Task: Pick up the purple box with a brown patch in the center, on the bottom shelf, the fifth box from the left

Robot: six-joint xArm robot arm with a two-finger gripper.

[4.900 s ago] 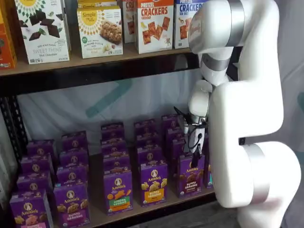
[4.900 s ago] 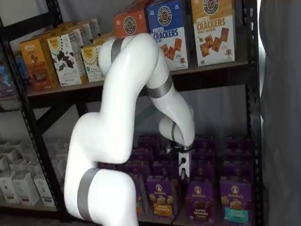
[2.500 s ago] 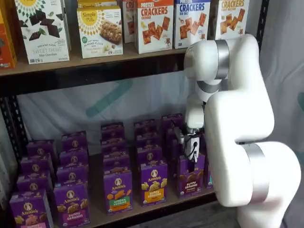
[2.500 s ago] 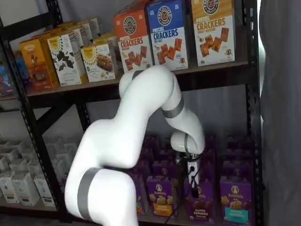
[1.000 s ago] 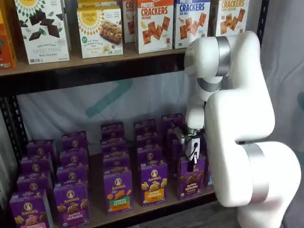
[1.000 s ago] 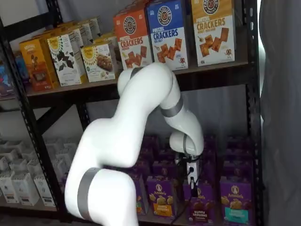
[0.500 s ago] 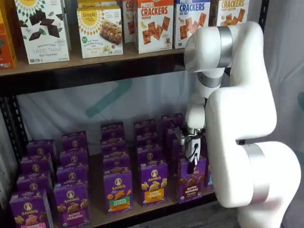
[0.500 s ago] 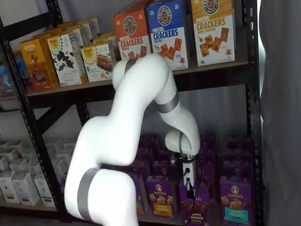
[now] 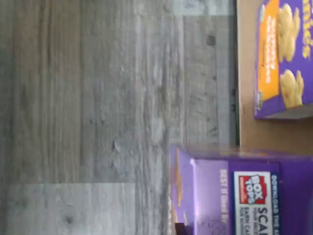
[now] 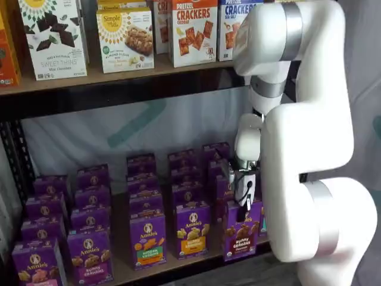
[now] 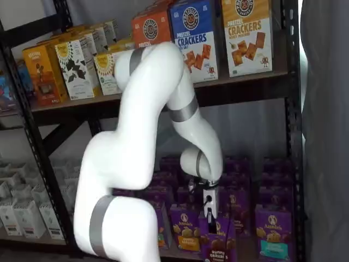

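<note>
The purple box [image 10: 241,234] with the dark brown bunny picture hangs in my gripper [image 10: 243,210], tilted a little, at the front edge of the bottom shelf [image 10: 121,269]. In both shelf views the black fingers are closed on its top; the box [image 11: 217,243] sits forward of its row under the gripper [image 11: 209,217]. In the wrist view the box's purple top [image 9: 244,193] with a Box Tops label shows close up, over the grey floor. A black fingertip shows at the bottom edge there.
Purple boxes with a yellow band [image 10: 191,230] and a green band [image 10: 147,239] stand beside it; a teal-banded one [image 11: 271,239] stands on the other side. Cracker boxes [image 10: 191,31] fill the upper board. My white arm [image 10: 309,149] stands before the shelves.
The gripper closed on the purple box and has drawn it forward out of its row, off the shelf's front edge. The gripper has moved a little lower.
</note>
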